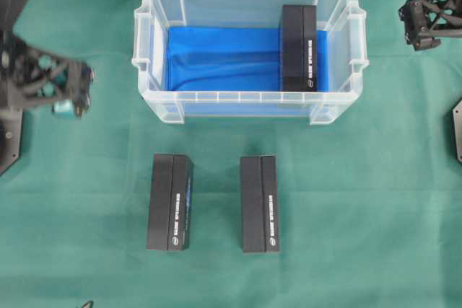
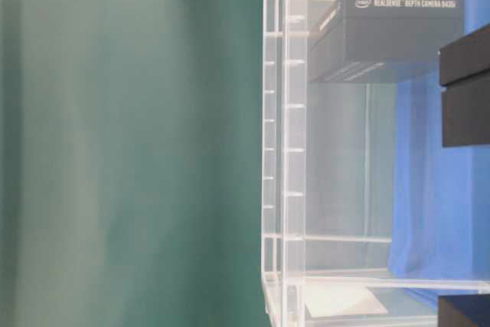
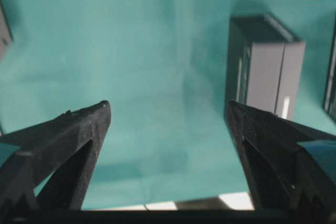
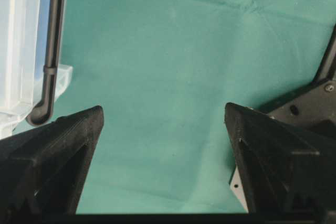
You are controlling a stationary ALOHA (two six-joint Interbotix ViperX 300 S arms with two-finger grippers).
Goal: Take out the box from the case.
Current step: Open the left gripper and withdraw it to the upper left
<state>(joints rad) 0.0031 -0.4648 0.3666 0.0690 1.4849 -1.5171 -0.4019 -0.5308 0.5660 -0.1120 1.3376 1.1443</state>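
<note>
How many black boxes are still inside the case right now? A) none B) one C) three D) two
B: the overhead view shows a single black box inside the case, at its right end on the blue cloth, while the two other boxes lie on the green table cover in front of the case.

case [image 1: 250,96]: clear glossy plastic; lining cloth [image 1: 216,59]: blue, creased; boxes [image 1: 299,47]: matt black card; desk [image 1: 86,178] cover: green cloth, matt

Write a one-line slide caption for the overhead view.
One black rectangular box remains in the clear plastic case; two matching boxes lie on the green cloth.
</note>
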